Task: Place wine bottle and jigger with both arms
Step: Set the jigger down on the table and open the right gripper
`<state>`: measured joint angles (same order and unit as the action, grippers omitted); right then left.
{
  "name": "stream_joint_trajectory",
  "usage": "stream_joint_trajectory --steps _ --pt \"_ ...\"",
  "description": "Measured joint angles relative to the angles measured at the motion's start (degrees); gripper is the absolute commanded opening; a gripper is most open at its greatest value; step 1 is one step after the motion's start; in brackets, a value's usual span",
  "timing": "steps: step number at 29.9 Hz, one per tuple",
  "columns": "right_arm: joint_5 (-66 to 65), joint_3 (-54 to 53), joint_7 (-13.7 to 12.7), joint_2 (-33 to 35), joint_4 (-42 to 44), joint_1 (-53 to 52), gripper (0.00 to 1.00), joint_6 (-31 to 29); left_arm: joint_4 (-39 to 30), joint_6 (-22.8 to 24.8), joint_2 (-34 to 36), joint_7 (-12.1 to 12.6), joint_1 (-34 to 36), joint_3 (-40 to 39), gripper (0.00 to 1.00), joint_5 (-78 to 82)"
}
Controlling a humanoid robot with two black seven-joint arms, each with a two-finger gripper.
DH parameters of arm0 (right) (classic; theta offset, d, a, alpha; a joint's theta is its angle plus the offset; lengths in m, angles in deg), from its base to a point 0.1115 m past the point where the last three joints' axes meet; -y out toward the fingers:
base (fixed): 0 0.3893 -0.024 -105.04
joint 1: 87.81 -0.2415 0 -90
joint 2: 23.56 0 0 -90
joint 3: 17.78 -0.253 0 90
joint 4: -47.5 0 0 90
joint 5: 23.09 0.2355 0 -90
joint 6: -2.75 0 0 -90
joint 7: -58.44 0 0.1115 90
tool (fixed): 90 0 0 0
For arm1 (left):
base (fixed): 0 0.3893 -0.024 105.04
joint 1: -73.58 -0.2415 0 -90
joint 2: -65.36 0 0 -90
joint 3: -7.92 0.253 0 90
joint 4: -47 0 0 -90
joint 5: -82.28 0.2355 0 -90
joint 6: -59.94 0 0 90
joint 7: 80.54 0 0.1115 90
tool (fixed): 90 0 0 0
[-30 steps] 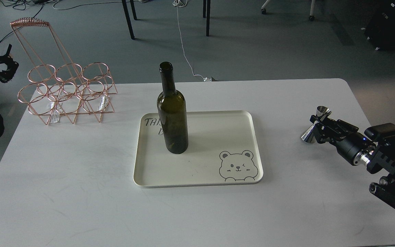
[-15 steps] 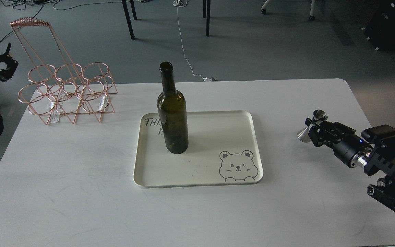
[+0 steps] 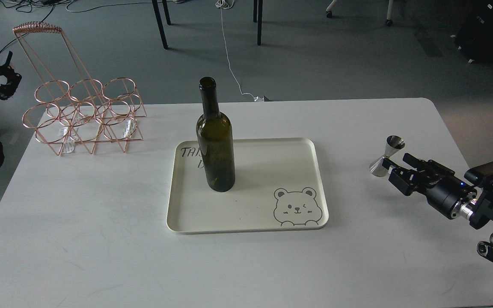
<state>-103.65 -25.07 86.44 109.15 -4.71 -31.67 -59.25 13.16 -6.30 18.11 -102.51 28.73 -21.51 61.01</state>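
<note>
Your table (image 3: 101, 239) is the biggest thing here: white, matte, rounded corners, faint scuff marks across the top.

On it, centre, a cream tray (image 3: 272, 171) — shallow rectangle, raised rim, rounded corners, smooth. A line-drawn bear face is printed at its near right corner, dark handwritten lettering at its far left corner, partly hidden.

Far left on the table, a copper wire rack (image 3: 81, 115): thin rose-gold rod bent into rings in two rows, with a tall looped handle.

The wine bottle (image 3: 215, 141) stands upright on the tray's left part. Dark olive-green glass, glossy, no label, long narrow neck, open mouth, cylindrical body. Nothing grips it.

Your right gripper (image 3: 394, 164) comes in low from the right edge, black, blocky, with a silver joint behind it. Its fingers (image 3: 413, 161) are spread and hold nothing; the tips sit just beside the jigger.

The left gripper (image 3: 4, 79) hangs off the table at the far left edge, small and dark; you cannot tell how far open it is.

The jigger (image 3: 385, 156) stands upright on the bare table, well right of the tray. Polished steel, hourglass double cone, mirror-bright.
</note>
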Motion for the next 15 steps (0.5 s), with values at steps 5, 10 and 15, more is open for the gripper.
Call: stream_joint_trajectory --steps 5,10,15 --pt "0.0 -0.6 0.0 5.5 -3.7 -0.1 0.77 0.0 -0.1 0.1 0.7 0.2 0.0 0.0 0.99 0.0" --pt "1.5 -2.9 0.0 11.6 -10.8 -3.8 0.82 0.0 -0.2 0.2 1.1 0.7 0.1 0.2 0.99 0.0" --pt "6.1 -3.6 0.0 13.0 -12.8 -12.4 0.84 0.0 -0.3 0.2 2.1 0.8 1.1 0.4 0.99 0.1"
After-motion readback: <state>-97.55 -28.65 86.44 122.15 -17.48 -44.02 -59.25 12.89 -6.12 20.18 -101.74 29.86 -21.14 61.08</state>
